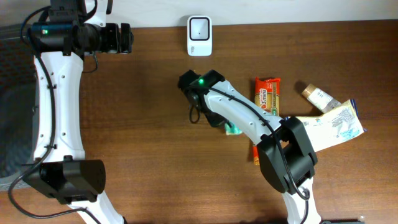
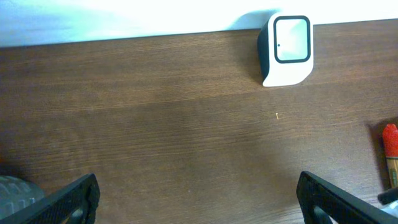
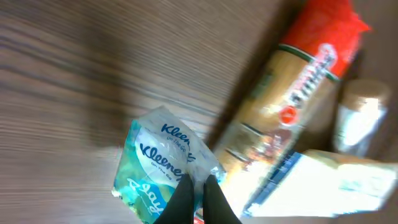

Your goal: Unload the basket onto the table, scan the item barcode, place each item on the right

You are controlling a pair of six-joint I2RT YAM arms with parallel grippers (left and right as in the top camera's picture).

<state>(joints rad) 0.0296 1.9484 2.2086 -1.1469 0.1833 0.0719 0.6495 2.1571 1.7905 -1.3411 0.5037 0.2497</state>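
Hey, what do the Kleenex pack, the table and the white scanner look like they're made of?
Kleenex pack: thin plastic film, glossy; it crinkles and catches light.
Table: dark wood or wood-look laminate, matte; grain lines show, but I can't tell which.
Barcode scanner: probably hard white plastic, a smooth shell around a dark-framed window.

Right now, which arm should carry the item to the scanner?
Right. Its end effector is shut on the Kleenex pack; the left end effector is open, empty, away from the items.
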